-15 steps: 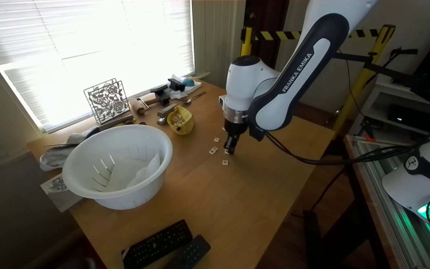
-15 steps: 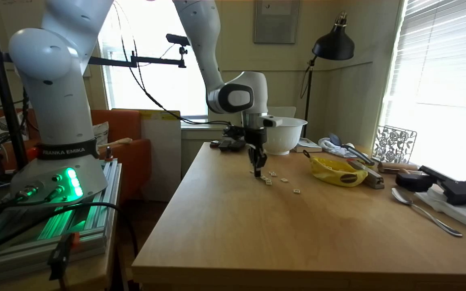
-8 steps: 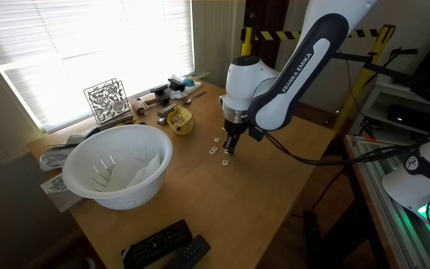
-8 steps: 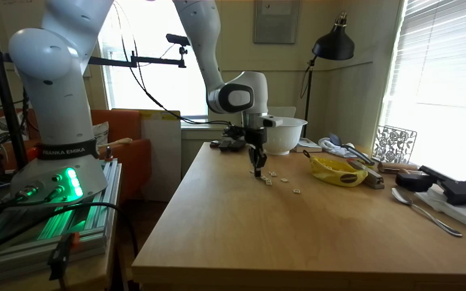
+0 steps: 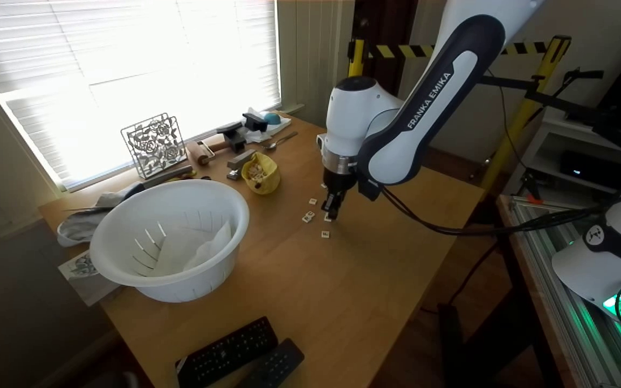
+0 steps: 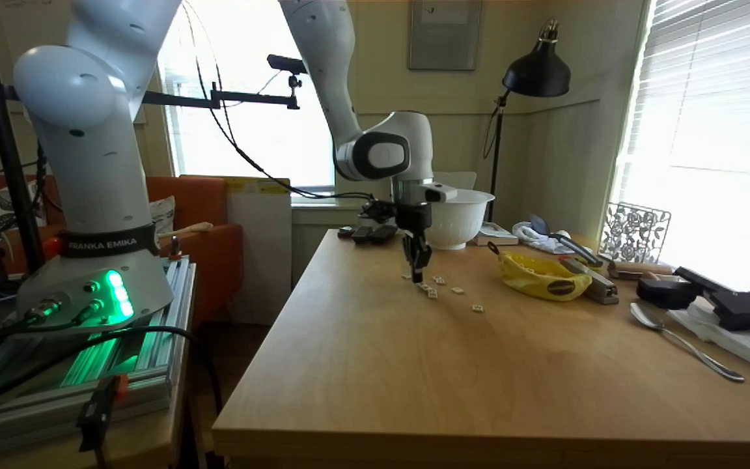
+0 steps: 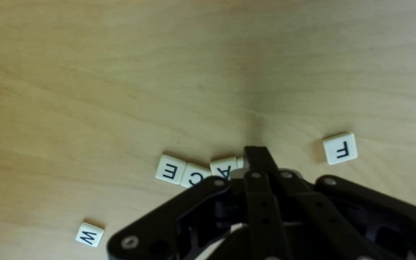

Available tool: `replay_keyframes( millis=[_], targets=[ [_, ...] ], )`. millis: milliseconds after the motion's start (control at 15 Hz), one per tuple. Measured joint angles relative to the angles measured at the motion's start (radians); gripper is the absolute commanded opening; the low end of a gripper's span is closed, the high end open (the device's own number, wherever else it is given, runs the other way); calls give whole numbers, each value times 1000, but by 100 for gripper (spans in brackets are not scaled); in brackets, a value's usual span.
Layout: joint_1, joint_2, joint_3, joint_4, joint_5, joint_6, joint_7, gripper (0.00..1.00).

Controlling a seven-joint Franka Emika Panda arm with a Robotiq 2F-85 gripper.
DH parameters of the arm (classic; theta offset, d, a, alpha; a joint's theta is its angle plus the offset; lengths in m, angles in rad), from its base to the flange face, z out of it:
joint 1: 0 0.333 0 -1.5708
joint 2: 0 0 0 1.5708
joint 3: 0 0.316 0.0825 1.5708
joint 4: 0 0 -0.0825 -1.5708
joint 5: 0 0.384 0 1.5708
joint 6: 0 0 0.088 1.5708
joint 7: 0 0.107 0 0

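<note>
My gripper (image 7: 256, 150) points down just above the wooden table, fingers together, with nothing visible between them. It also shows in both exterior views (image 5: 332, 215) (image 6: 418, 279). In the wrist view, small white letter tiles lie around it. An E tile (image 7: 171, 169), a C tile (image 7: 195, 175) and an A tile (image 7: 223, 166) form a touching row left of the fingertips. Another tile (image 7: 240, 162) at the row's end is mostly hidden behind the finger. An F tile (image 7: 340, 148) lies apart to the right, and a W tile (image 7: 90, 234) lies apart at lower left.
A yellow pouch (image 5: 262, 175) holding tiles stands near the loose ones. A large white bowl (image 5: 170, 269) and two black remotes (image 5: 229, 353) are on the table (image 6: 479, 391). A stapler (image 6: 599, 286), a spoon (image 6: 681, 345) and a metal napkin holder (image 6: 635, 231) line the window side.
The gripper has risen slightly off the table and shifted a little sideways in the last half second. The tiles have not visibly moved.
</note>
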Motion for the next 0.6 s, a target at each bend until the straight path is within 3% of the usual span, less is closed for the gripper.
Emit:
replay_keyframes(
  millis=[600],
  targets=[
    [-33,-53,4,0,1,-9,-9,0]
  ],
)
